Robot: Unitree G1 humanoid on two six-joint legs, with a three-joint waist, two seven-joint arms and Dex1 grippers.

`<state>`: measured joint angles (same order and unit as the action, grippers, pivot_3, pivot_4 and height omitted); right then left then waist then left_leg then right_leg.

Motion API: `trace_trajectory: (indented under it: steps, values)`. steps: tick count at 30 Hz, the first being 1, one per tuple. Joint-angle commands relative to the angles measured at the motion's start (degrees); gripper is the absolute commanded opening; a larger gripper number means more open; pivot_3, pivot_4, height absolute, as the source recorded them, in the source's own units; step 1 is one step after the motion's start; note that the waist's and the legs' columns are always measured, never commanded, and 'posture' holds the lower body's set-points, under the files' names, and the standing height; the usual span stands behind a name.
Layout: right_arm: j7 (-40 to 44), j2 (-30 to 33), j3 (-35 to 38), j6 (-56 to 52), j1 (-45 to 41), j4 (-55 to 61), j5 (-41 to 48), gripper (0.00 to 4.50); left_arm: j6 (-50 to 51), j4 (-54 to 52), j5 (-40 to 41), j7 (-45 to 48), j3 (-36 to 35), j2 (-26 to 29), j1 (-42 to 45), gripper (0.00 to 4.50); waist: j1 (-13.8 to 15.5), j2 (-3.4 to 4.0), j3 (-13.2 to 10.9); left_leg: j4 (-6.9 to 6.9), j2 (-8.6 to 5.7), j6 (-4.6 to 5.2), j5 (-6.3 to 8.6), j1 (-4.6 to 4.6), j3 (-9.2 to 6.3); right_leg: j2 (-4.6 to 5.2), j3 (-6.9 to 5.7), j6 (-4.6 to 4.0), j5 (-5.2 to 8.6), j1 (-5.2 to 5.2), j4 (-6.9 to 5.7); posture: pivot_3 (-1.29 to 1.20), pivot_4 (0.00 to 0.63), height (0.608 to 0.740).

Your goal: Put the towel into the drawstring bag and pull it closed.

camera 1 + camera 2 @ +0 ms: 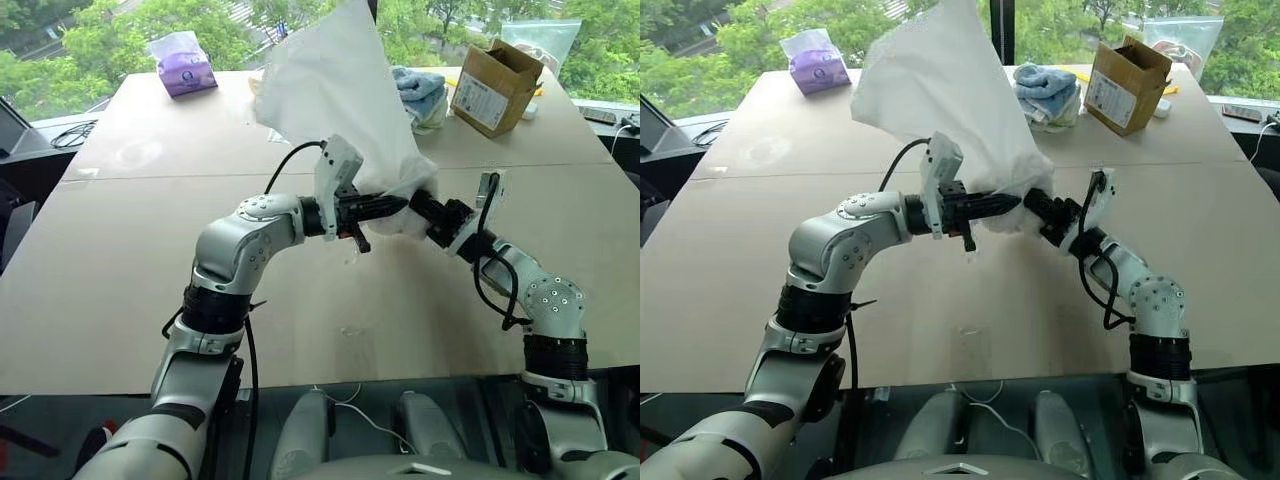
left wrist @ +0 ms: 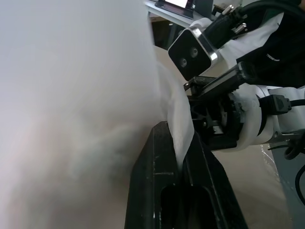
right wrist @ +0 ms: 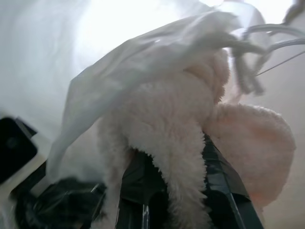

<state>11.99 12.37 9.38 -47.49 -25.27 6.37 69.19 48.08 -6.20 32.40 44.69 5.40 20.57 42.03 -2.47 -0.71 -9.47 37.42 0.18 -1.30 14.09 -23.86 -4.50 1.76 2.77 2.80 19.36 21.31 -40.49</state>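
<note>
Left eye view looks down on a wide, pale beige tabletop (image 1: pixel 120 300) made of two panels joined by a seam, set before windows full of green trees. Our two arms meet above its middle. Our left gripper (image 1: pixel 385 207) points sideways, its black fingers (image 2: pixel 167 191) pressed together on a pinch of the thin translucent white drawstring bag (image 1: pixel 335 100), which billows up from the grippers into a tall peak. Our right gripper (image 1: pixel 425 210) reaches in from the other side, its fingers closed on the small cream-white fluffy towel (image 3: pixel 162 143); the right wrist view shows the towel bunched at the bag's gathered mouth with fabric draped over it and white cords (image 3: pixel 248 47) trailing beside it.

Along the far edge sit a purple pack of tissues (image 1: pixel 182 66) at the left, a stack of blue and pale folded towels (image 1: pixel 425 95) just behind the bag, and an open brown cardboard box (image 1: pixel 495 85) beside them, with a clear plastic zip bag (image 1: pixel 545 38) behind the box. The near half of the tabletop, beneath and around both arms, lies open out to its edges.
</note>
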Motion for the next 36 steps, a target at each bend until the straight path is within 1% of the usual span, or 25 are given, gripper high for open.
trace_trajectory:
  steps: [1, 2, 3, 5, 6, 8, 9, 11, 12, 14, 16, 18, 22, 28, 30, 31, 33, 34, 35, 36]
  values:
    - [-2.63, -3.93, 4.72, 7.53, -4.23, -4.66, -2.29, 0.03, 0.37, -1.51, 1.24, -0.43, -1.26, -0.28, 1.34, 0.0, -0.19, 0.0, 0.0, 0.0, 0.0, 0.0, 0.0, 0.0, 0.02, 0.01, 0.02, 0.0, 0.0, 0.01, -0.02, 0.0, 0.15, 0.74]
    - [-1.19, -4.65, 6.14, 7.25, -4.6, -5.01, 0.13, 0.03, 0.7, -1.64, 1.43, -0.58, -1.41, -0.4, 1.27, 0.0, -0.17, 0.01, -0.01, 0.01, 0.0, 0.0, 0.0, 0.02, 0.05, 0.0, 0.07, 0.0, 0.0, 0.02, -0.05, 0.0, 0.15, 0.74]
    - [1.71, -4.73, 6.06, 5.55, -4.19, -3.7, 2.26, 0.03, 0.99, -1.82, 1.61, -0.73, -1.49, -0.51, 1.15, 0.0, -0.03, 0.03, -0.01, 0.03, 0.0, 0.0, -0.01, 0.04, 0.06, 0.02, 0.08, 0.0, 0.0, 0.03, -0.11, 0.0, 0.15, 0.74]
    - [8.9, -3.65, 2.59, 1.79, -2.03, 1.19, 3.63, 0.03, 1.52, -2.31, 2.05, -1.04, -1.45, -0.81, 0.86, 0.0, 0.11, 0.03, -0.02, 0.04, 0.0, 0.0, -0.01, 0.03, 0.03, 0.02, 0.04, 0.0, 0.0, 0.03, -0.15, 0.0, 0.15, 0.74]
    - [9.67, -3.95, 1.97, 1.82, -1.69, 1.8, 3.19, 0.03, 1.76, -2.55, 2.27, -1.14, -1.4, -0.94, 0.75, 0.0, 0.11, 0.04, -0.02, 0.04, 0.0, -0.01, -0.01, 0.02, 0.01, 0.02, 0.02, 0.0, 0.0, 0.03, -0.13, 0.0, 0.15, 0.74]
    - [4.78, -7.04, 4.42, 4.93, -4.05, -3.41, 2.08, 0.03, 2.22, -3.14, 2.77, -1.19, -1.19, -1.21, 0.54, 0.0, -0.12, 0.04, -0.02, 0.02, 0.0, 0.0, 0.0, 0.01, 0.01, 0.02, 0.02, 0.0, 0.0, 0.03, -0.1, 0.0, 0.15, 0.74]
    - [5.28, -7.27, 3.76, 5.1, -4.36, -4.42, 0.57, 0.03, 2.53, -3.42, 3.09, -1.21, -1.15, -1.36, 0.45, 0.0, -0.38, 0.04, -0.02, 0.02, 0.0, 0.0, 0.0, 0.02, 0.05, 0.03, 0.06, 0.0, 0.0, 0.03, -0.1, 0.0, 0.15, 0.74]
    - [12.4, -5.47, -1.03, 3.65, -2.62, -0.79, -2.37, 0.03, 3.09, -3.87, 3.44, -1.44, -1.1, -1.68, 0.33, 0.0, -0.47, 0.07, -0.04, 0.02, 0.0, -0.01, -0.01, 0.06, 0.08, 0.02, 0.11, 0.0, 0.0, 0.04, -0.15, 0.0, 0.15, 0.74]
    - [14.31, -5.29, -2.34, 2.69, -2.02, 0.66, -2.37, 0.03, 3.38, -4.05, 3.57, -1.5, -1.11, -1.8, 0.27, 0.0, -0.46, 0.08, -0.04, 0.03, 0.0, -0.01, -0.01, 0.06, 0.08, 0.01, 0.11, 0.0, 0.0, 0.07, -0.19, 0.0, 0.15, 0.74]
    - [12.38, -7.3, -0.44, 5.32, -3.6, -1.44, -3.01, 0.03, 3.72, -4.22, 3.82, -1.37, -1.13, -1.7, 0.18, 0.0, -0.41, 0.07, -0.04, 0.03, 0.01, -0.01, -0.01, 0.05, 0.05, 0.01, 0.09, 0.0, 0.0, 0.07, -0.2, 0.0, 0.15, 0.74]
    - [8.88, -9.57, 4.3, 6.83, -6.58, -4.73, 0.7, 0.03, 3.87, -4.26, 3.95, -1.48, -1.13, -1.5, 0.02, 0.0, -0.72, 0.08, -0.05, 0.05, 0.01, -0.01, -0.01, 0.05, 0.06, 0.01, 0.1, 0.0, 0.0, 0.07, -0.2, 0.0, 0.15, 0.74]
    - [8.18, -10.77, 6.24, 5.53, -7.56, -3.61, 4.61, 0.03, 4.0, -4.36, 4.04, -1.69, -1.13, -1.42, -0.21, 0.0, -0.94, 0.08, -0.05, 0.06, 0.01, -0.03, -0.02, 0.06, 0.09, 0.01, 0.15, 0.0, 0.0, 0.08, -0.24, 0.0, 0.15, 0.74]
    - [5.74, -11.69, 5.49, 3.77, -7.37, -2.04, 5.66, 0.03, 4.61, -4.62, 4.87, -2.35, -1.42, -2.0, -0.65, 0.0, -0.93, 0.08, -0.05, 0.06, 0.01, -0.03, -0.02, 0.04, 0.04, 0.03, 0.08, 0.0, 0.0, 0.07, -0.23, 0.0, 0.15, 0.74]
    - [1.54, -12.39, 4.56, 2.19, -4.42, 2.06, 7.2, 0.03, 7.44, -3.77, 7.83, -5.28, -3.59, -5.02, -0.66, 0.0, -0.98, 0.08, -0.05, 0.05, 0.01, -0.03, -0.02, 0.03, 0.04, 0.04, 0.09, 0.0, 0.0, 0.08, -0.22, 0.0, 0.15, 0.74]
    - [-0.67, -12.04, 4.6, 2.17, -3.04, 3.12, 6.63, 0.9, 8.79, -3.17, 8.87, -6.6, -4.53, -6.14, -0.81, 0.0, -0.97, 0.08, -0.05, 0.05, 0.01, -0.03, -0.02, 0.04, 0.05, 0.04, 0.1, 0.0, 0.0, 0.08, -0.22, 0.0, 0.15, 0.74]
    - [-1.44, -11.81, 4.66, 2.15, -2.1, 3.67, 6.48, 1.15, 9.5, -2.7, 9.54, -7.47, -5.18, -6.93, -0.91, 0.0, -0.98, 0.08, -0.05, 0.05, 0.01, -0.03, -0.02, 0.04, 0.04, 0.04, 0.09, 0.0, 0.0, 0.08, -0.23, 0.0, 0.15, 0.74]
    - [-3.11, -11.42, 5.06, 2.1, 0.04, 5.08, 7.0, 2.01, 10.57, -1.73, 10.29, -9.06, -6.02, -8.32, -1.04, 0.0, -0.97, 0.08, -0.05, 0.05, 0.01, -0.02, -0.02, 0.04, 0.04, 0.04, 0.1, 0.0, 0.0, 0.08, -0.23, 0.0, 0.15, 0.74]
    - [-3.89, -11.16, 5.48, 2.0, 1.48, 6.07, 7.83, 2.65, 11.21, -1.29, 10.84, -9.76, -6.41, -9.16, -1.23, 0.0, -0.97, 0.08, -0.05, 0.05, 0.01, -0.02, -0.02, 0.04, 0.04, 0.04, 0.09, 0.0, 0.0, 0.07, -0.22, 0.0, 0.15, 0.74]
    - [-4.79, -10.84, 5.9, 1.78, 3.06, 7.19, 8.79, 2.89, 12.1, -0.94, 11.53, -10.51, -6.73, -10.02, -1.56, 0.0, -0.96, 0.08, -0.05, 0.05, 0.01, -0.02, -0.02, 0.03, 0.04, 0.04, 0.1, 0.0, 0.0, 0.08, -0.22, 0.0, 0.15, 0.74]
    - [-6.04, -10.52, 6.08, 1.59, 4.46, 8.18, 9.53, 3.34, 13.22, -0.67, 12.47, -11.27, -7.17, -10.92, -1.91, 0.0, -0.88, 0.08, -0.05, 0.05, 0.01, -0.02, -0.02, 0.03, 0.04, 0.04, 0.09, 0.0, 0.0, 0.08, -0.22, 0.0, 0.15, 0.74]
